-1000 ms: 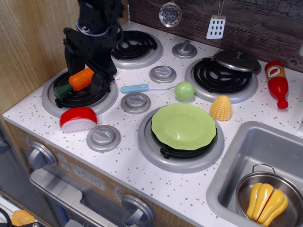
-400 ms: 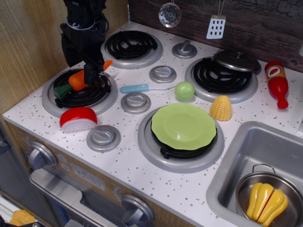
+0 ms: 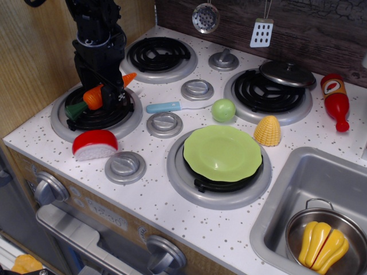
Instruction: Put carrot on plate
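The orange carrot [image 3: 92, 97] lies slanted on the front-left burner [image 3: 96, 112]. Its dark green stub points front-left and its tip points back-right. My black gripper [image 3: 108, 91] comes down from above and stands over the carrot's middle. One dark finger [image 3: 110, 90] crosses in front of the carrot and the other finger is hidden behind it. I cannot tell whether the fingers press on the carrot. The light-green wavy plate [image 3: 222, 153] sits empty on the front-right burner, well to the right of the gripper.
A red-and-white half-round toy [image 3: 95, 144] lies in front of the left burner. A blue-handled knife [image 3: 165, 107] lies between carrot and plate, and a green ball [image 3: 223, 110] and a yellow corn cone [image 3: 267, 131] lie behind the plate. A lidded back burner [image 3: 287, 74], ketchup bottle [image 3: 336, 102] and sink [image 3: 312, 195] are at right.
The gripper has come down slightly and shifted left from its stance a moment ago, and one finger now crosses the carrot. The carrot has stayed on the burner.
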### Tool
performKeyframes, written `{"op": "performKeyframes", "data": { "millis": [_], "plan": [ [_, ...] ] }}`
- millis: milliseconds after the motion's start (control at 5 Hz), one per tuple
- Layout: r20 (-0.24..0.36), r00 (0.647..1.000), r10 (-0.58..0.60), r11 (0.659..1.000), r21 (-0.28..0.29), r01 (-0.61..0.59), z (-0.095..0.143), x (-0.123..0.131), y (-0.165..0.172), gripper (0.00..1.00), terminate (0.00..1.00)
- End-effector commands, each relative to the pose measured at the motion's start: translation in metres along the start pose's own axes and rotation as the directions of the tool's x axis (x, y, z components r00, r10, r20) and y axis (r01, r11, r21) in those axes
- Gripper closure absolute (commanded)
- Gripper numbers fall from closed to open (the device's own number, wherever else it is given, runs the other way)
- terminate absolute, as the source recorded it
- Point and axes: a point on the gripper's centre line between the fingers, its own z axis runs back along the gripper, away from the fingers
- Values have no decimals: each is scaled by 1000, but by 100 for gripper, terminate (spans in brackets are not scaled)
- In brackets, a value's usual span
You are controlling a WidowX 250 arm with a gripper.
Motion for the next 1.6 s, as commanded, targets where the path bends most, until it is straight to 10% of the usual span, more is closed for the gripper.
{"op": "performKeyframes", "data": {
  "millis": [0,600,1000,1400],
  "plan": [
    [33,998,44,998,-44,-42,6,12,12,100,0],
    [5,1000,26,997,-70,-26,48,18,1,100,0],
    [-22,999,-28,996,-86,26,102,43,-85,100,0],
    [35,997,-63,991,-118,66,87,54,-154,100,0]
  ]
}}
